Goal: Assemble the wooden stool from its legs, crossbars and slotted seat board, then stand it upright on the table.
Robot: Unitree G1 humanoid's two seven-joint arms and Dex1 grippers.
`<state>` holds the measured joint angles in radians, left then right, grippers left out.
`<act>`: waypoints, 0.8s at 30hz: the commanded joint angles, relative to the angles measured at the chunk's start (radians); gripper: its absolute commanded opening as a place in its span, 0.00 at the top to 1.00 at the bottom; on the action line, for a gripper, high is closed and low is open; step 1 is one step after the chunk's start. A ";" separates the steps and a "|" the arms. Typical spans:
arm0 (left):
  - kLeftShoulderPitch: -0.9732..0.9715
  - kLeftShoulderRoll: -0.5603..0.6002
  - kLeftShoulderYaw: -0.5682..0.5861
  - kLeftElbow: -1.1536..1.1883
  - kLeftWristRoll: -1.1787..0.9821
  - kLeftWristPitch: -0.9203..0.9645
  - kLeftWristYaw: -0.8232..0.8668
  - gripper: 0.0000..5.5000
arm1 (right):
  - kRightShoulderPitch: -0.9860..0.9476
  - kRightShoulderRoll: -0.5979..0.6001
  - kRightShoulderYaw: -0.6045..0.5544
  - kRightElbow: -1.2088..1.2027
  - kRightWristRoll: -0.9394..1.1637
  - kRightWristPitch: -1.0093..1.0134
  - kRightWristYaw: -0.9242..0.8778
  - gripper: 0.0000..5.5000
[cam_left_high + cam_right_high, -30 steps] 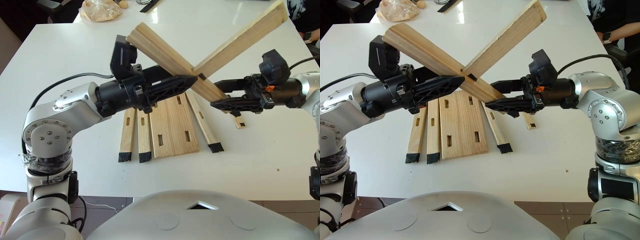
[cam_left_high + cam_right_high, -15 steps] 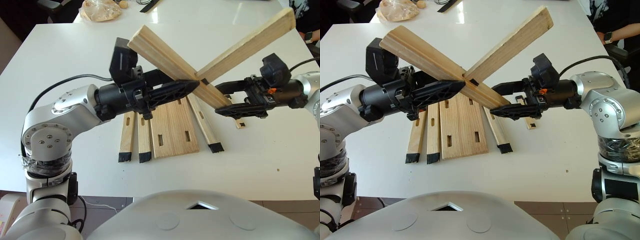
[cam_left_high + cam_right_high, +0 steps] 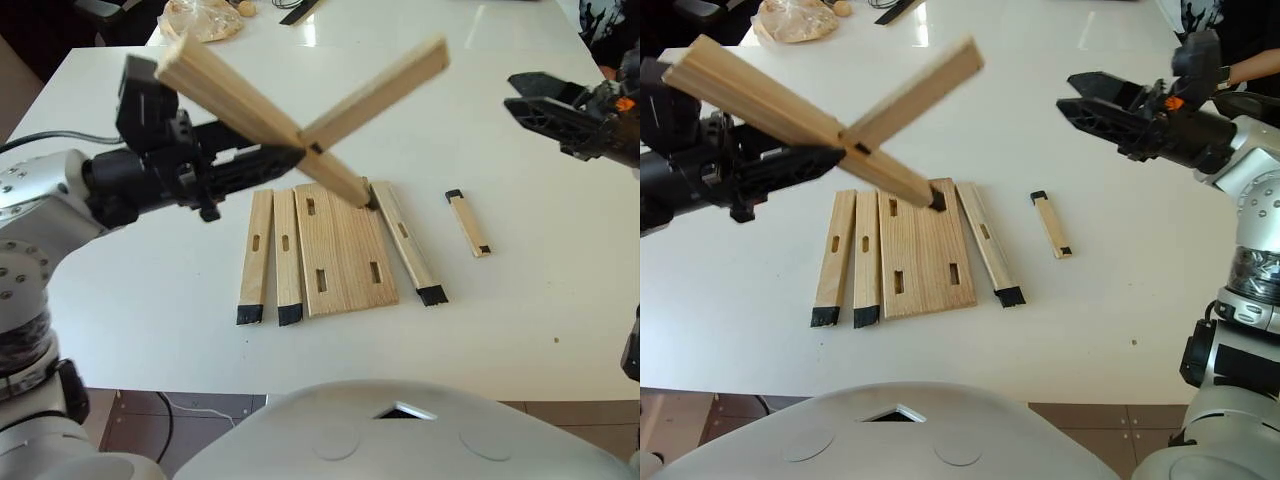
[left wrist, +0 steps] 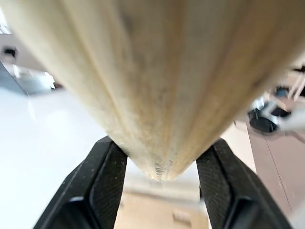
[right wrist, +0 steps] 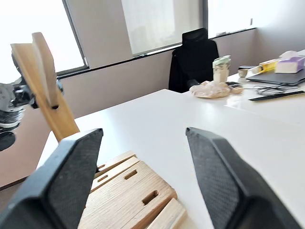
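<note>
A wooden leg and a crossbar joined together hang over the table, and my left gripper (image 3: 285, 160) is shut on them near the joint. The lower end of the leg, black-tipped, sits just over the far edge of the slotted seat board (image 3: 345, 250). In the left wrist view the wood (image 4: 157, 71) is clamped between the black fingers (image 4: 102, 186). My right gripper (image 3: 1085, 95) is open and empty, high at the right, well apart from the joined pieces. Its wrist view looks between the open fingers (image 5: 71, 181) at the joined pieces and the board (image 5: 138, 191).
Two slotted slats (image 3: 272, 255) lie left of the seat board, and a longer leg (image 3: 408, 245) lies against its right side. A short crossbar (image 3: 468, 222) lies alone further right. A crumpled bag (image 3: 200, 18) sits at the table's far edge.
My right gripper let go of the joined pieces and pulled back up and to the right. The left gripper carried the joined pieces leftwards, their lower end now by the seat board.
</note>
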<state>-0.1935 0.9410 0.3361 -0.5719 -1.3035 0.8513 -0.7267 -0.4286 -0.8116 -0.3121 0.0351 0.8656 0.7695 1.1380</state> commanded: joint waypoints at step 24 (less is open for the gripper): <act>0.313 0.065 0.014 -0.104 0.374 -0.146 -0.322 0.62 | 0.214 0.056 -0.052 -0.107 -0.046 -0.098 -0.078 0.42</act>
<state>0.1292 1.0144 0.3616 -0.6651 -0.9371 0.7106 -1.0651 -0.1931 -0.7470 -0.3797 -0.0714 0.8291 0.6787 1.0570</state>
